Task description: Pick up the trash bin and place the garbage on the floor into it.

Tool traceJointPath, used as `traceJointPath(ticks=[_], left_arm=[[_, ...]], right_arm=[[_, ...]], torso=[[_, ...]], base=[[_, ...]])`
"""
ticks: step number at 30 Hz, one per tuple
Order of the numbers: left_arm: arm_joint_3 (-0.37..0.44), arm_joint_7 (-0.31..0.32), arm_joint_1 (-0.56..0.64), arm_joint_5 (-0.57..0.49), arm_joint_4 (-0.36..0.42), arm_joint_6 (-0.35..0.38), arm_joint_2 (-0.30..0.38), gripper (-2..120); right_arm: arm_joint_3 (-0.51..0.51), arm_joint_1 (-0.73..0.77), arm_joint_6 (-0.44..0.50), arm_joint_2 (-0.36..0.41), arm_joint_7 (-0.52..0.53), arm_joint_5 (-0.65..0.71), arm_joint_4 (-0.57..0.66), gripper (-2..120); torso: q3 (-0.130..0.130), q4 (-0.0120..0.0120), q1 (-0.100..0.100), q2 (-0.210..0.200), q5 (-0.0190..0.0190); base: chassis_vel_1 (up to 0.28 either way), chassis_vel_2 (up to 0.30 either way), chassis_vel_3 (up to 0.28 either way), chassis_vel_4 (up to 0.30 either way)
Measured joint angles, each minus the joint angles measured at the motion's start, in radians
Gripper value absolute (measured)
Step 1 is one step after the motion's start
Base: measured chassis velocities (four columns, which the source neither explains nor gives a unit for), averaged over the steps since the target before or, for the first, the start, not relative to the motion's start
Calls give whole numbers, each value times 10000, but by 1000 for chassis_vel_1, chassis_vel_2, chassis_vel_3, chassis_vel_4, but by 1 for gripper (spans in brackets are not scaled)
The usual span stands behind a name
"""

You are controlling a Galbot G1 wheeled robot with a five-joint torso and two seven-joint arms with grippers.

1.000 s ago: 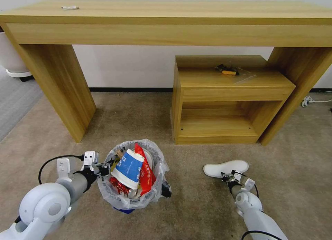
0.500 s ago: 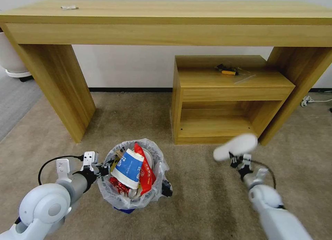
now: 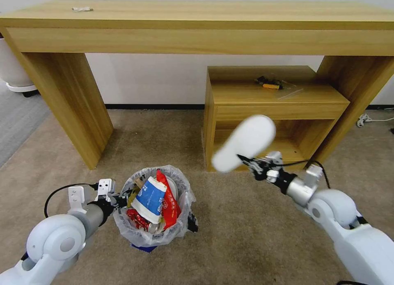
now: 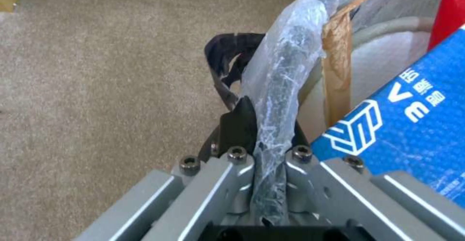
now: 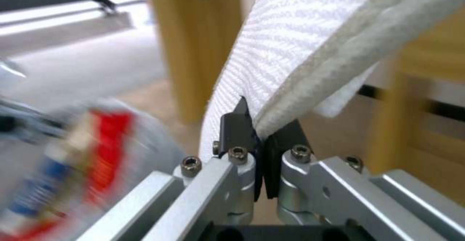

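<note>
The trash bin (image 3: 135,229), dark with a blue base and a crinkled clear liner, hangs low at the front left, stuffed with a blue-white packet (image 3: 151,199), a red wrapper (image 3: 168,203) and a crushed can. My left gripper (image 3: 119,199) is shut on its rim (image 4: 276,99) from the left side. My right gripper (image 3: 249,163) is raised in the air right of the bin, shut on the edge of a white insole (image 3: 244,142) that sticks up and to the left. In the right wrist view the insole (image 5: 300,44) is pinched between the fingers, with the bin (image 5: 72,168) blurred beyond.
A long wooden desk (image 3: 197,18) spans the back, its legs at left (image 3: 67,100) and right. A low wooden cabinet (image 3: 271,117) stands under it, close behind the raised insole. Beige carpet (image 3: 242,235) lies open between bin and right arm. A white pot (image 3: 12,67) sits at far left.
My right gripper has lifted the white insole off the carpet and swung it up and leftward toward the bin. The left gripper and bin stayed almost in place.
</note>
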State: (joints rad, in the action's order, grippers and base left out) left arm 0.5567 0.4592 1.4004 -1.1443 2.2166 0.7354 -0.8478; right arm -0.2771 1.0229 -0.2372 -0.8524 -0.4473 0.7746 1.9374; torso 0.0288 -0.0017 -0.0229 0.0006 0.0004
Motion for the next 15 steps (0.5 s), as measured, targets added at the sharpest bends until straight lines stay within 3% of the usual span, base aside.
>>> traceJointPath(ticks=[6,7,8,9,10,12,15], left_arm=[[-422,7,-477,-75,-292,0,265,1],[-547,7,-625,-78,-414,0,277,1],[-580,6,-667,-80,-442,0,283,1],[-710,4,-852,-120,-528,1,302,1],[-710,4,-852,-120,-528,1,302,1],[-899,49,-1168,-302,-621,0,343,1],[-976,140,-1355,-558,-638,0,431,1]], right_arm=[[1696,-1959,-1033,451,-247,1724,426,0],[2430,-2780,-1254,562,-362,1969,421,0],[2657,-3028,-1295,582,-400,2005,409,0],[3570,-3918,-1379,614,-527,2003,264,0],[3570,-3918,-1379,614,-527,2003,264,0],[4848,-4988,-1507,564,-944,1717,-71,0],[5753,-5882,-1702,499,-1224,1491,-345,0]], torso=[[0,-3,0,0,-3],[1,-3,0,0,-4],[1,-3,0,0,-4],[0,1,0,0,-6],[0,1,0,0,-6],[2,0,-1,0,-1],[1,-2,0,0,-4]], base=[[0,0,0,0],[0,0,0,0],[0,0,0,0],[0,0,0,0],[0,0,0,0],[0,0,0,0],[0,0,0,0]])
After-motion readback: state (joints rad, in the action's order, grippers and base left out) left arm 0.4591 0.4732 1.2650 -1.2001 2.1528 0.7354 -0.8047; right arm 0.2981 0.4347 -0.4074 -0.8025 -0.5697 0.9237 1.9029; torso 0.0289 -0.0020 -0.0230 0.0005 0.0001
